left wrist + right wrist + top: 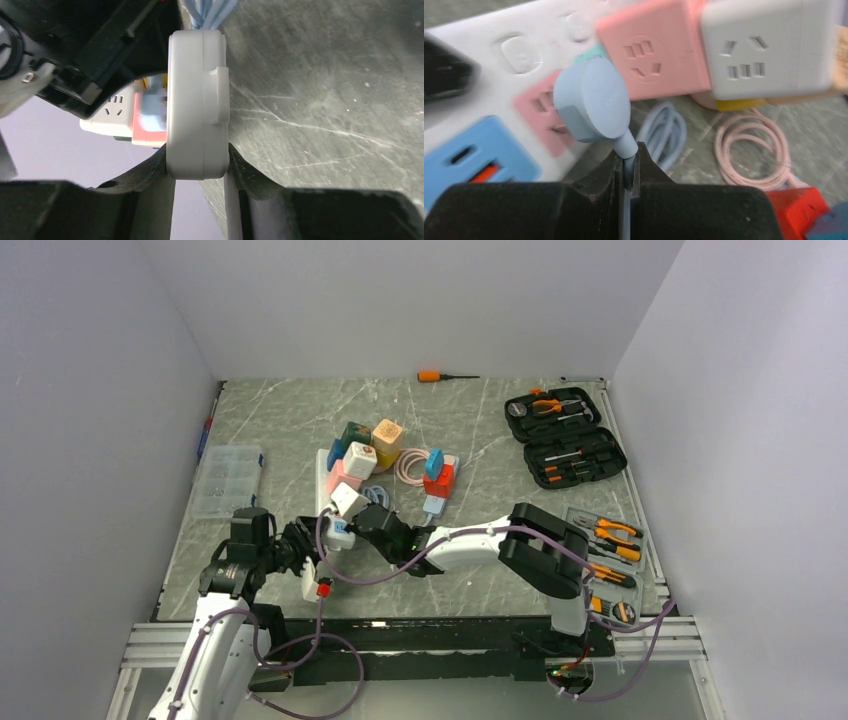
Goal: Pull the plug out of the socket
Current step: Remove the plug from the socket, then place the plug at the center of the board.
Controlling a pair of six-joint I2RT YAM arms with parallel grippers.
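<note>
From above, the socket (312, 580) lies at the near left of the table. Its long axis runs away from the arms toward the heap of cube adapters (362, 455), and the end with the red switch (323, 588) is nearest the bases. The left gripper (298, 552) comes at that near end from the left and has hold of it. The right gripper (372, 523) reaches across from the right to the strip's middle; the plug is too small to make out from up here. Through the left wrist camera the socket (197, 100) shows end-on, a rounded white block standing tall, with its length seeming to run away from the lens. The left gripper (197, 160) is clamped on it, one dark finger (150, 170) pressed to each flat side. A white adapter (107, 112) and a pink adapter (147, 125) poke out behind on the left. The right wrist camera has the socket (499, 65) slanting from lower left to upper right, face toward the lens. The pale blue plug (591, 105) is off the socket, held in front of a pink outlet (544, 115) beside a blue outlet (474, 155). Its neck points down toward the right gripper (626, 160), whose fingers are pinched closed on that neck just below the round head. The prongs are no longer seated. A coil of pink cable (754, 150) lies on the table beyond.
</note>
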